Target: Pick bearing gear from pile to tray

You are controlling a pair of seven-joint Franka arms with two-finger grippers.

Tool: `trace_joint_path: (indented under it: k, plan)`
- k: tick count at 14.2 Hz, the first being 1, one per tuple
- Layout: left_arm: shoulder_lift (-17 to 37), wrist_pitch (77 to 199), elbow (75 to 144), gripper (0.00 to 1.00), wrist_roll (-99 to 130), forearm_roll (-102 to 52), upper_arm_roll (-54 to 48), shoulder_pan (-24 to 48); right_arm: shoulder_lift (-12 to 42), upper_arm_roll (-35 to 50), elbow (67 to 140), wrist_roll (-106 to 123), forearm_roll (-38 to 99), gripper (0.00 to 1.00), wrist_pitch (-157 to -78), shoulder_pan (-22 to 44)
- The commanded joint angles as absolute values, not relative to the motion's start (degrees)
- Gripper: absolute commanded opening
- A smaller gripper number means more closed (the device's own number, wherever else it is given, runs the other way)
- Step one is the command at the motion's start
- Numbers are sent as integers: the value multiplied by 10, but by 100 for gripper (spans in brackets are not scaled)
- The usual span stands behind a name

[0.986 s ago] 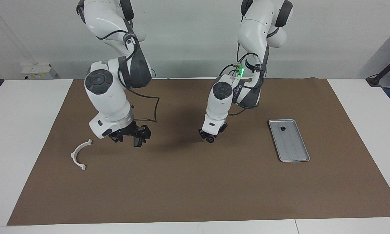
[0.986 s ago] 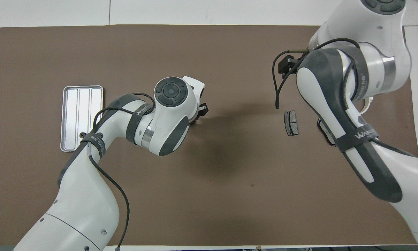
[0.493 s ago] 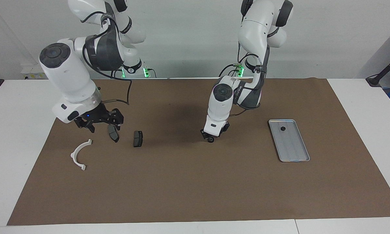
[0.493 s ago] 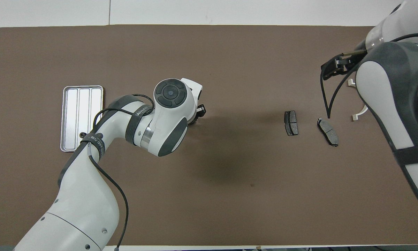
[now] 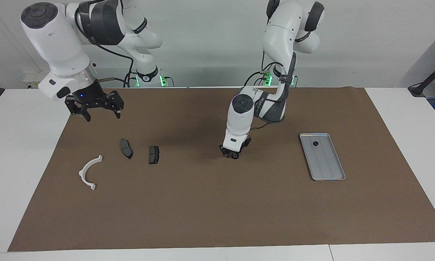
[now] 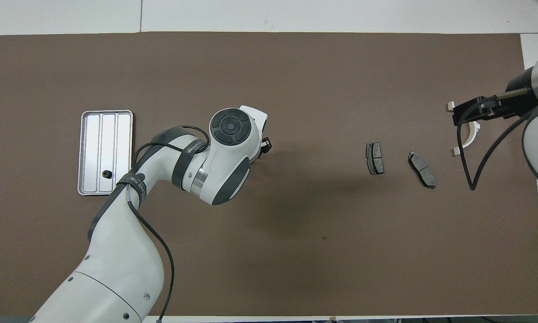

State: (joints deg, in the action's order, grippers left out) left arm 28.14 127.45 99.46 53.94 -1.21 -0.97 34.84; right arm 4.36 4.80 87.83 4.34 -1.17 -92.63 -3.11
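Okay, starting closest to the robots. The right gripper (image 5: 95,108) hangs high over the mat's edge at the right arm's end of the table, fingers spread wide and holding nothing, so I'd say that arm is moving away to its side.

The tray (image 5: 328,170) sits toward the left arm's end, its long axis running away from the robots. One bearing gear (image 5: 315,143) already lies in it, at the end nearest the robots.

The left gripper (image 5: 233,155) is low over the middle of the mat, its fingertips part open around a second gear (image 5: 234,156). I can't tell if that gear touches the mat.

Handling-wise, I'd guess these gears are light, hard and stiff, not fragile, but smooth and round. So they could roll or squirt out of a sloppy pinch. Gripping straight across the outer rim looks safest. Being round, they have no real long axis. The second one seems to show its round face toward the facing camera, though I wouldn't swear to it.

Farther out, toward the right arm's end, lie two dark pads (image 5: 126,148) just beside each other. The white bracket (image 5: 88,172) is farthest out, curved with its open side toward the middle of the mat.
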Motion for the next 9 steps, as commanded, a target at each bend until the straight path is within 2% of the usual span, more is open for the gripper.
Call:
trace_joint_path:
  k: [1,6,7,9]
  plan:
    - [286,1274,987,56,551,-1,1,358,4,49,903,54,-12,100,-905,-37]
    - [288,1302,998,54,551,5,2,352,-18,48,896,52,-11,100,-843,-33]
    - [288,1302,997,51,551,4,2,352,-20,48,896,50,-13,100,-841,-33]
    - [288,1302,997,36,551,4,2,352,-20,47,893,49,-19,100,-847,-34]
